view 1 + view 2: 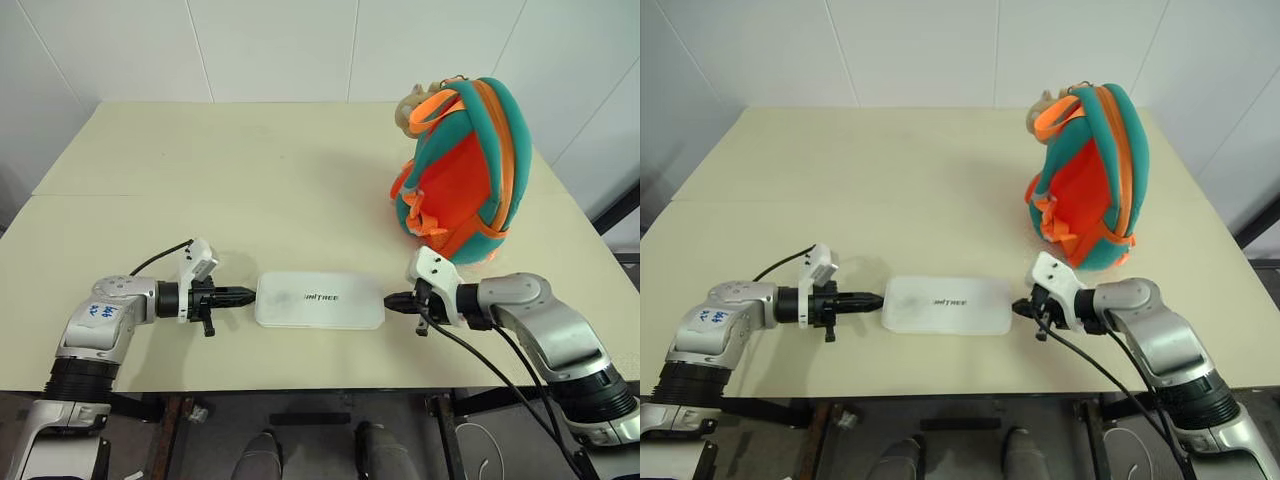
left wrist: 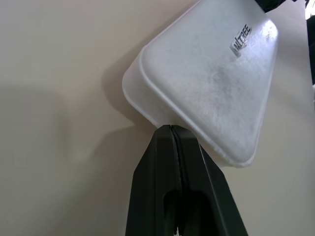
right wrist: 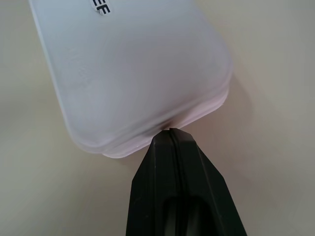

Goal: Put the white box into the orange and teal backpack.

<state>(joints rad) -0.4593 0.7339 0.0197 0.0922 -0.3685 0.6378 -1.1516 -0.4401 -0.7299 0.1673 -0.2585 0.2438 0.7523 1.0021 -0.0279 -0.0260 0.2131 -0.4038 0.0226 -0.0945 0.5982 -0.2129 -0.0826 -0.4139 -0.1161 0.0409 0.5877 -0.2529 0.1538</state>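
Observation:
The white box [image 1: 320, 300] lies flat on the table near its front edge, dark lettering on top. My left gripper [image 1: 250, 295] is shut, and its tips touch the box's left end [image 2: 206, 83]. My right gripper [image 1: 390, 300] is shut too, its tips against the box's right end [image 3: 133, 73]. The box sits between the two grippers; neither has it between its fingers. The orange and teal backpack [image 1: 460, 180] stands upright at the back right, beyond the right gripper and apart from the box.
A beige plush toy [image 1: 410, 108] hangs at the backpack's top left. The cream table [image 1: 250, 170] stretches wide behind and to the left of the box. A black cable [image 1: 480, 360] trails from my right wrist over the table's front edge.

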